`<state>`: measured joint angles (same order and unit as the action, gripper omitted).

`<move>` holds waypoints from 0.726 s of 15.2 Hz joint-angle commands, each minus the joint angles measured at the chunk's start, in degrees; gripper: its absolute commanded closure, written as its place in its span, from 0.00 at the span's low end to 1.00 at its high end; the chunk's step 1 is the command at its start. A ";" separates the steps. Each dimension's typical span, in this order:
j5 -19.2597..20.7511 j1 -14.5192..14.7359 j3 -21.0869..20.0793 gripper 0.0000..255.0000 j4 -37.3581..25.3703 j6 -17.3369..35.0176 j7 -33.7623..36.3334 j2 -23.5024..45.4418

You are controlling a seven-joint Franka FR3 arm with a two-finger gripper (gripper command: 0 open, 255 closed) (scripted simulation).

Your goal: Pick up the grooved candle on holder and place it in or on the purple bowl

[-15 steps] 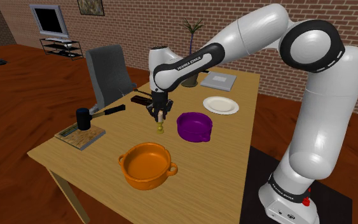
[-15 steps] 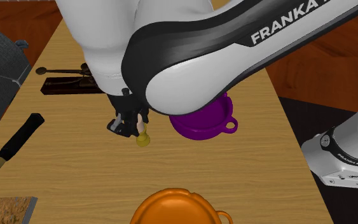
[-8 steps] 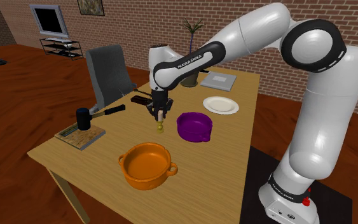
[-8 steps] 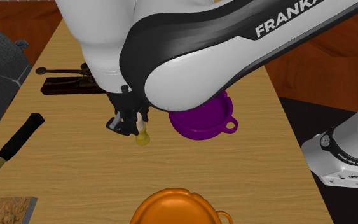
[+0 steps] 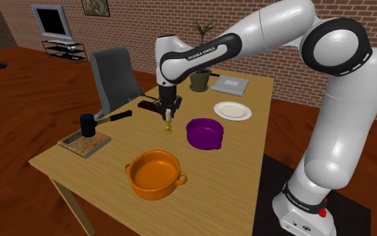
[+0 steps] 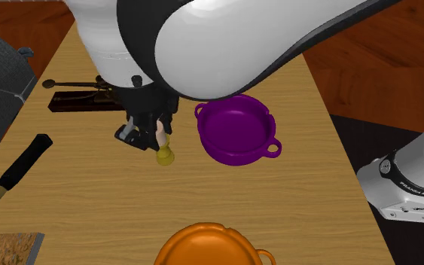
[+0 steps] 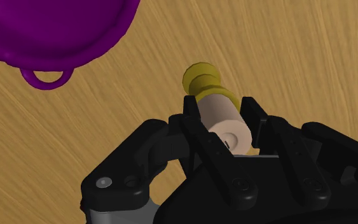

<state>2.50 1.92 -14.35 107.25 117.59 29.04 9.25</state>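
The candle (image 7: 225, 121) is a pale cream cylinder on a brassy yellow holder (image 7: 204, 79). My black gripper (image 7: 222, 113) is shut on the cream part, with the holder hanging below it. In the shoulder view the candle (image 5: 169, 123) hangs above the wooden table (image 5: 247, 167), to the left of the purple bowl (image 5: 203, 133). From the second exterior view the candle (image 6: 164, 149) and gripper (image 6: 148, 129) are just left of the purple two-handled bowl (image 6: 236, 137). The bowl (image 7: 50, 28) looks empty.
An orange pot (image 5: 155, 173) stands at the table's near side. A white plate (image 5: 232, 110), a grey book (image 5: 229, 84) and a potted plant (image 5: 201, 75) lie behind the bowl. A hammer (image 5: 100, 121), a board (image 5: 83, 143) and a dark tray (image 6: 82, 98) are to the left, beside a grey chair (image 5: 116, 77).
The arm has lifted and the gripper has risen with the candle, which now hangs higher above the table. The bowl, earlier half hidden by the arm, is now in full sight.
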 commanded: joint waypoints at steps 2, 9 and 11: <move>-0.28 -0.10 -0.01 1.00 -1.25 -2.08 -0.27 -0.83; -0.65 -0.14 -0.07 1.00 -5.27 -7.18 -0.51 -1.96; -0.72 -0.14 -0.08 1.00 -6.55 -8.67 -0.56 -2.17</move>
<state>1.79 1.83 -14.47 101.39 109.63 28.60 7.05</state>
